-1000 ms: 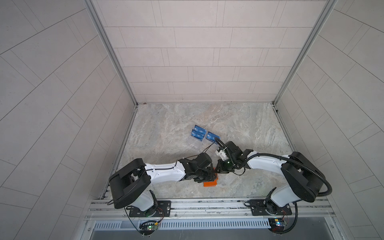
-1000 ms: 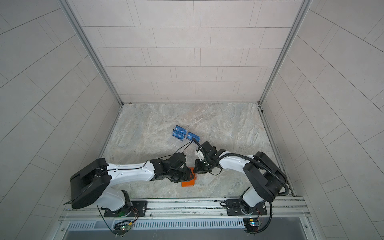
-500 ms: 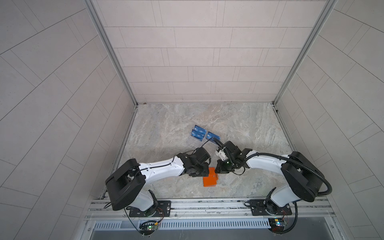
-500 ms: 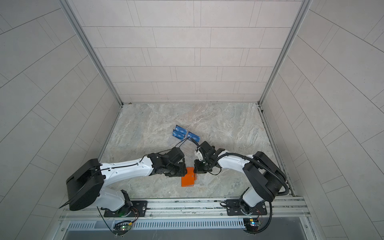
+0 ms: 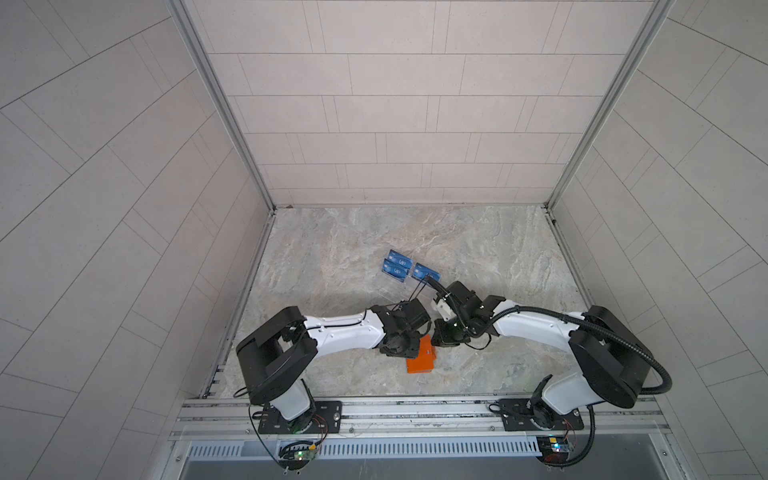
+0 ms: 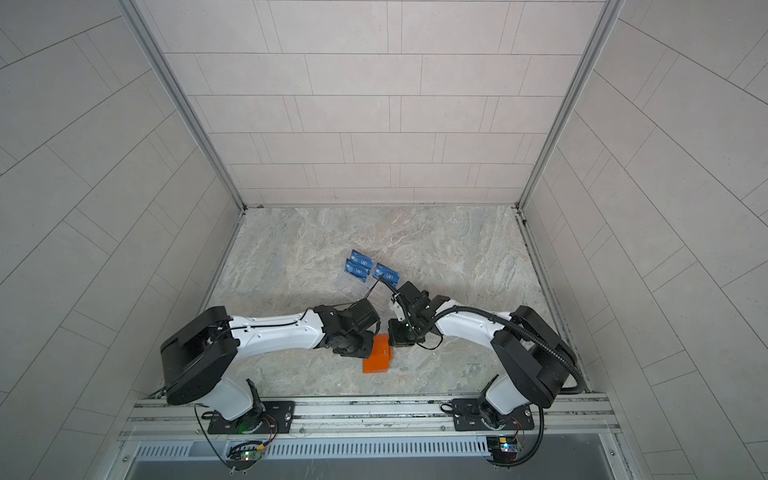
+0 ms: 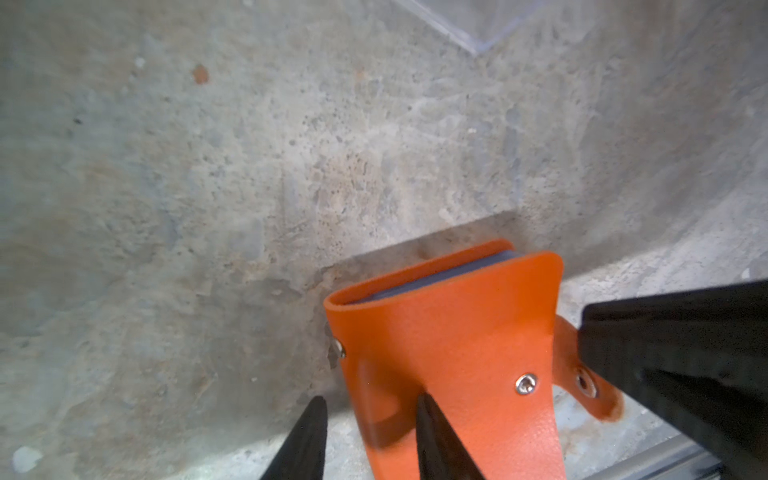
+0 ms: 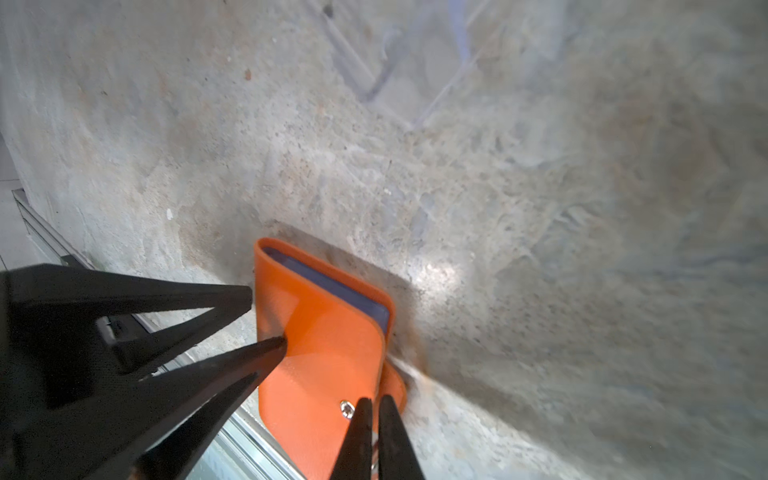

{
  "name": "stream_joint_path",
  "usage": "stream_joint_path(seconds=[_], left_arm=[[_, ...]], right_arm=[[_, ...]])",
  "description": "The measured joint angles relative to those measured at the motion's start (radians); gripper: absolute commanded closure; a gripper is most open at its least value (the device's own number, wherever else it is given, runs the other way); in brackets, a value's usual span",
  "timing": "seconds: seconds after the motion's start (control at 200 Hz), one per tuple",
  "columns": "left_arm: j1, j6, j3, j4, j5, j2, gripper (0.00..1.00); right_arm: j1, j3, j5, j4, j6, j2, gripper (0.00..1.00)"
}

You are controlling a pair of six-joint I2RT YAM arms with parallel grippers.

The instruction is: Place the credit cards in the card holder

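Observation:
The orange card holder lies folded on the marble table between my two grippers. A blue-grey layer shows between its covers. My left gripper stands open astride the holder's edge, one finger on the cover and the other beside it. My right gripper is shut, with its tips at the snap tab; whether it pinches the tab I cannot tell. Three blue credit cards stand further back, away from both grippers.
The blue cards sit on clear acrylic racks just behind the two wrists. A metal rail runs along the table's front edge close to the holder. Tiled walls close in the left, right and back sides.
My left gripper drew back off the holder toward the left, then returned to its left edge with the jaws narrower. The right arm has stayed in place.

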Motion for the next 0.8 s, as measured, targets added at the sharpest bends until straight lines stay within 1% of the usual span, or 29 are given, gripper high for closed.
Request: stream_joint_path(seconds=[0.13,0.185,0.235,0.385,0.551,0.801], left_arm=[[-0.009,-0.013,-0.012,0.022,-0.008,-0.002,0.65],[-0.01,-0.019,-0.024,0.037,-0.008,-0.01,0.65],[-0.01,-0.023,-0.037,0.051,-0.008,-0.017,0.65],[-0.011,-0.032,-0.064,0.09,-0.007,-0.033,0.65],[-0.01,-0.036,-0.084,0.121,-0.003,-0.042,0.64],[-0.01,-0.037,-0.101,0.153,0.003,-0.049,0.63]], right_arm=[[0.013,0.023,0.051,-0.061,0.017,-0.058,0.78],[0.023,0.029,0.068,-0.081,0.028,-0.07,0.73],[0.033,0.03,0.083,-0.097,0.035,-0.075,0.71],[0.081,0.031,0.111,-0.129,0.076,-0.072,0.7],[0.13,0.052,0.139,-0.136,0.117,-0.027,0.69],[0.138,0.094,0.183,-0.182,0.13,0.021,0.69]])
